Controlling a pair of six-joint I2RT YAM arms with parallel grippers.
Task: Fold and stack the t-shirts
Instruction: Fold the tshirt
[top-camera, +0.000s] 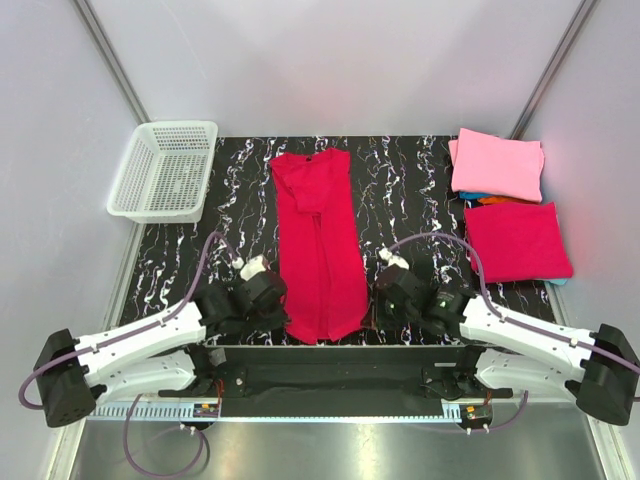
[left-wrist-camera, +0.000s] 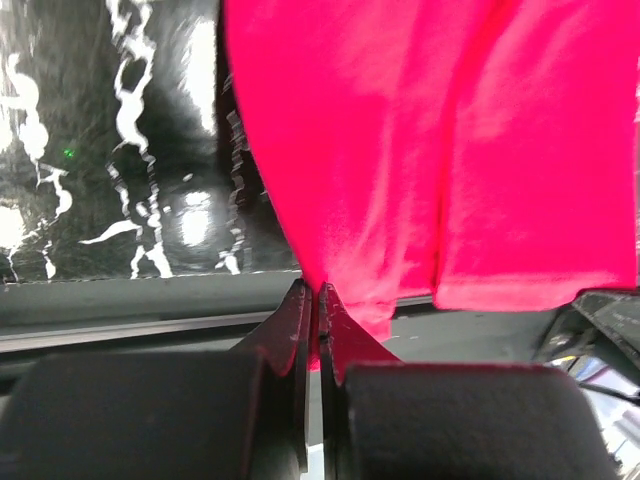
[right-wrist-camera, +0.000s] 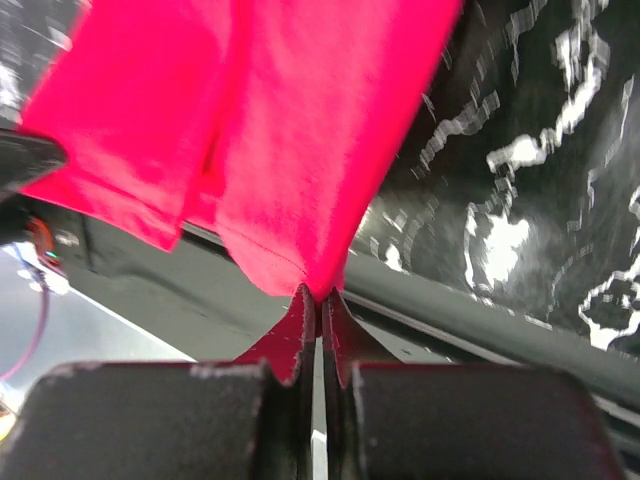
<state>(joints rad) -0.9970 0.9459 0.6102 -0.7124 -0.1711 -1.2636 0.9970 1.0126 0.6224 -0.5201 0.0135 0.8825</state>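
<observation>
Two crimson shirts are counted; the long crimson t-shirt (top-camera: 318, 245) is laid lengthwise mid-desk (top-camera: 410, 190); the folded crimson t-shirt (top-camera: 517, 240) is set at the right, one pink t-shirt (top-camera: 497, 163) just behind it, a turquoise edge (top-camera: 471, 196) and an orange edge (top-camera: 493, 201) seen between them; one white mesh basket (top-camera: 128, 180) is placed far left; the left end effector (left-wrist-camera: 318, 292) and the right end effector (right-wrist-camera: 320, 295) are each clamped on the long shirt's near hem.

basket (top-camera: 126, 186): far left | long t-shirt (top-camera: 318, 245): centre | folded stack (top-camera: 500, 170): far right
</observation>
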